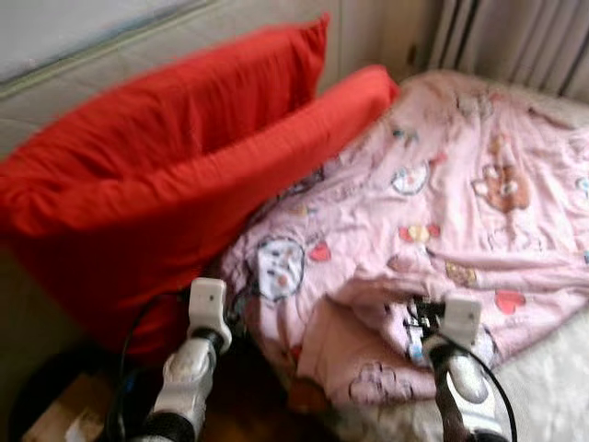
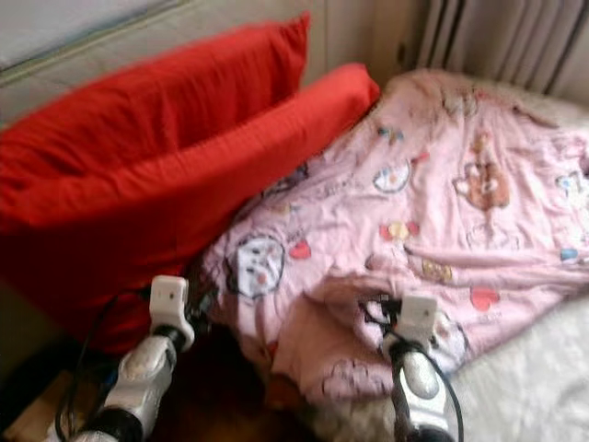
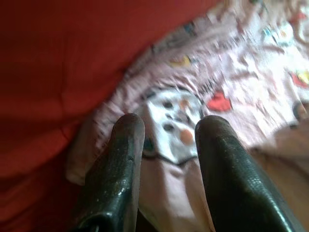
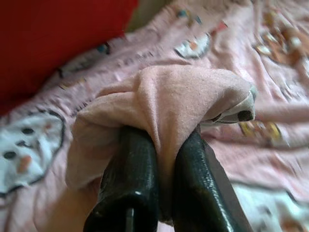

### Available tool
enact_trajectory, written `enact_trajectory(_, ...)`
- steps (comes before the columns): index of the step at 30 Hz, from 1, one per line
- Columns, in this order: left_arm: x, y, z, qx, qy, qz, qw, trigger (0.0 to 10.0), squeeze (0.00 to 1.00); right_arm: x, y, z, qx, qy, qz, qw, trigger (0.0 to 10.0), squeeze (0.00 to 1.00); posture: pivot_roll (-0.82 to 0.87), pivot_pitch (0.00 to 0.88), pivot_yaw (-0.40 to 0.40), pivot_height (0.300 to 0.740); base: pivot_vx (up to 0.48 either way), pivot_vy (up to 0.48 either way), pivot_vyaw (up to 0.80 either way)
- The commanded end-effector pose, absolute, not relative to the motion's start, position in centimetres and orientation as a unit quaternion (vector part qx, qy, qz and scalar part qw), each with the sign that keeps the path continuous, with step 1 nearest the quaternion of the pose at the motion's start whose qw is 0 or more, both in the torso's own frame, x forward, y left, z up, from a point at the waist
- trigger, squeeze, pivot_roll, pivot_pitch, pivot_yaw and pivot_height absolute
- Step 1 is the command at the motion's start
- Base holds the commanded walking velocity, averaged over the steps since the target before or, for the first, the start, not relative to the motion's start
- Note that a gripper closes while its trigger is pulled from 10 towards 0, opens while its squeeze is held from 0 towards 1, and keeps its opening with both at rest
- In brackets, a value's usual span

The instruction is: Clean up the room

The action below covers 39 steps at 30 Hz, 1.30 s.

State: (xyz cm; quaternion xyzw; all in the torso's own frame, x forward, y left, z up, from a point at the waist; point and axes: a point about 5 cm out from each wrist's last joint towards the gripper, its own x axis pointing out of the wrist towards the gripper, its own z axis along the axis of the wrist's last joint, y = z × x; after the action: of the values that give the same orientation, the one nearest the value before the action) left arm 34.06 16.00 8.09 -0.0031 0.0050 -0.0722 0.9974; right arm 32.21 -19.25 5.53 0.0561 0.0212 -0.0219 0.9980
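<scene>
The right gripper [image 4: 161, 145] is clenched on a bunched fold of the pink blanket [image 1: 479, 212], the cloth pinched between its two black fingers [image 4: 133, 179] and humped up over their tips. In the head views that pinch sits at the blanket's near edge, just ahead of the right wrist, where the fabric is rucked into a raised ridge.

The left gripper [image 3: 166, 140] has its fingers parted with nothing between them; it hovers over the blanket's near-left corner, above a white cartoon face [image 3: 174, 118] printed on the cloth, close beside the red pillow. Whether its tips touch the fabric cannot be told.

The blanket lies spread and wrinkled across the bed, its long axis running from the grippers away toward the far right, where it reaches near the curtain [image 1: 515, 37]. Its left margin is tucked against and partly under the nearer half of the folded red pillow [image 1: 212, 193]. The pillow's other half leans behind the first, against the pale headboard [image 1: 55, 101].

To the right of the right arm, bare white bedding [image 1: 552, 378] shows beyond the blanket's edge, giving open room there. At the near left the bed ends in a dark gap down to the floor, where a brownish box-like thing [image 1: 69, 414] sits, too blurred to identify.
</scene>
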Motion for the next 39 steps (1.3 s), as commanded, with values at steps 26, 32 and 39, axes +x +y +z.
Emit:
enact_trajectory(26,34.1,16.5,7.7,-0.015,0.009,-0.059,0.998,10.0,0.00,32.6,-18.8,5.3,0.057,0.045,-0.029,0.997,10.0,0.00,-0.05,0.000,0.010,0.740,0.000,0.000,0.00)
enact_trajectory(32,33.9,16.6,7.4,-0.014,0.010,-0.062,0.998,10.0,0.00,32.3,-19.5,5.0,0.056,0.051,-0.060,0.995,10.0,0.00,-0.05,0.000,0.017,0.740,0.000,0.000,0.00)
enact_trajectory(39,33.9,16.6,7.4,-0.013,0.010,-0.065,0.998,10.0,0.00,32.2,-19.8,4.9,0.055,0.052,-0.075,0.994,10.0,0.00,-0.06,0.000,0.024,0.740,0.000,0.000,0.00)
